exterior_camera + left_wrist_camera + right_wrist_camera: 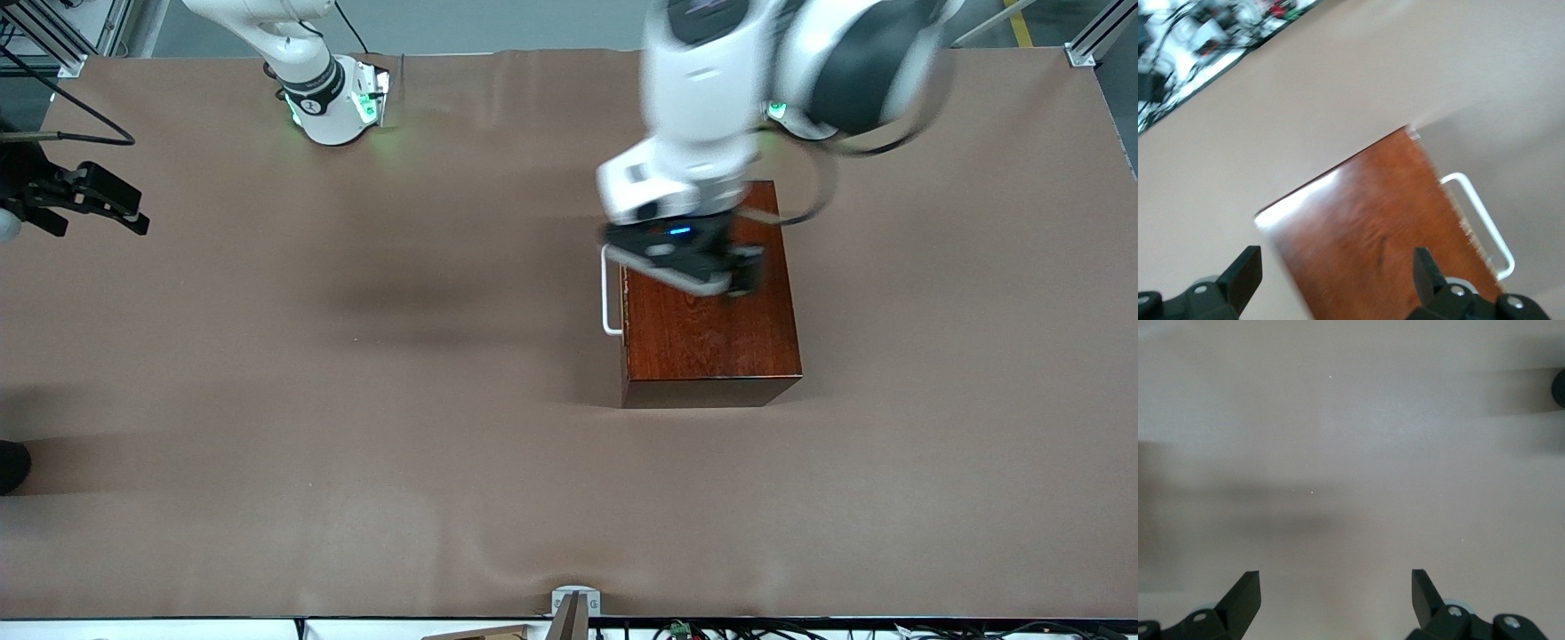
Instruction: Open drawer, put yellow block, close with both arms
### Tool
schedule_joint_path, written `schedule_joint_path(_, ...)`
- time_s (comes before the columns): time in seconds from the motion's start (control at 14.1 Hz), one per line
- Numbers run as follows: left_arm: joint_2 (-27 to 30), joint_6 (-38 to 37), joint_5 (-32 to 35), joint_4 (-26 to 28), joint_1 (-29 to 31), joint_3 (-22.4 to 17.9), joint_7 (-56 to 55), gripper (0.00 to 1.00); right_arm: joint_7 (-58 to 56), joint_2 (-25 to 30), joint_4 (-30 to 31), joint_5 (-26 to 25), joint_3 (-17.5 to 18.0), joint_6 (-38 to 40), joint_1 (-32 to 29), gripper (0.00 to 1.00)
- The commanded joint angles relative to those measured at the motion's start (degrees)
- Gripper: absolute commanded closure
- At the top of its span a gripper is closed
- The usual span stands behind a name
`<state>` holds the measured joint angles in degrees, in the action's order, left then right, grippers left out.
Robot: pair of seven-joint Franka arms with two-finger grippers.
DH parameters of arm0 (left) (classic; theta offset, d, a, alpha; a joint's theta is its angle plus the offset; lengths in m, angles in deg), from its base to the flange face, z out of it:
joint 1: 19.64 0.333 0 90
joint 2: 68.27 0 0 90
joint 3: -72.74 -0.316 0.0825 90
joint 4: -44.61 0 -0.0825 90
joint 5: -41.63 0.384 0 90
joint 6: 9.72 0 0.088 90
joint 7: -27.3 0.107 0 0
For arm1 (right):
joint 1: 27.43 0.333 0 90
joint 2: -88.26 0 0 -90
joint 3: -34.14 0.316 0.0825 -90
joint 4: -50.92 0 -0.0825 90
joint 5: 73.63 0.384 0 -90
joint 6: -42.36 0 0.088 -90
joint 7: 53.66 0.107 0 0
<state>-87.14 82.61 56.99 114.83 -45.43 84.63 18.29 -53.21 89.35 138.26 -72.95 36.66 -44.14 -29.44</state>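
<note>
The mahogany box [707, 329] stands toward the left arm's end of the table, and it fills much of the left wrist view [1385, 247]. Its drawer is shut; the white handle [607, 293] [1481, 223] faces the right arm's end. My left gripper [711, 276] [1338, 263] hovers open over the box's top, nothing between its fingers. At the right arm's end of the table my right gripper [98, 197] [1336, 583] hangs open over bare brown table. The yellow block is out of view.
A dark round object [11, 464] [1558, 387] sits at the table's edge at the right arm's end. A small metal mount [573, 604] stands at the table edge nearest the front camera. The brown cloth [356, 400] covers the table.
</note>
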Motion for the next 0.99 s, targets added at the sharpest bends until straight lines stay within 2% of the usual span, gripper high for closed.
schedule_joint_path(0.0,6.4,-7.6,-1.9,3.0,4.4,0.4,-0.1,0.0,0.5,0.6,0.6,-0.2,-0.3,-0.2,0.2,0.0)
schedule_joint_path(0.14,8.5,-10.8,-6.5,3.2,10.7,0.4,0.0,0.0,0.4,0.6,0.4,-0.3,-0.2,-0.3,0.2,0.0)
schedule_joint_path(0.28,9.9,-10.9,-11.7,4.7,17.9,0.6,0.0,0.0,0.4,0.6,0.2,-0.2,-0.2,-0.3,-1.2,0.0)
schedule_joint_path(0.35,10.4,-10.9,-12.7,5.5,19.4,0.2,0.3,0.0,0.4,0.5,0.2,-0.1,-0.2,-0.5,-1.5,0.0)
schedule_joint_path(0.64,14.6,-8.8,-15.0,12.1,19.5,-4.9,0.5,0.0,0.4,0.1,0.1,0.1,-0.1,-1.1,-1.3,0.0)
schedule_joint_path(0.78,15.9,-7.4,-15.2,14.9,19.6,-7.6,4.2,0.0,0.4,0.1,0.3,0.3,-0.1,-1.3,-1.3,0.0)
schedule_joint_path(0.92,16.2,-6.5,-18.3,16.4,19.6,-11.3,7.8,0.0,0.4,0.0,0.3,0.5,-0.1,-1.5,-1.4,0.0)
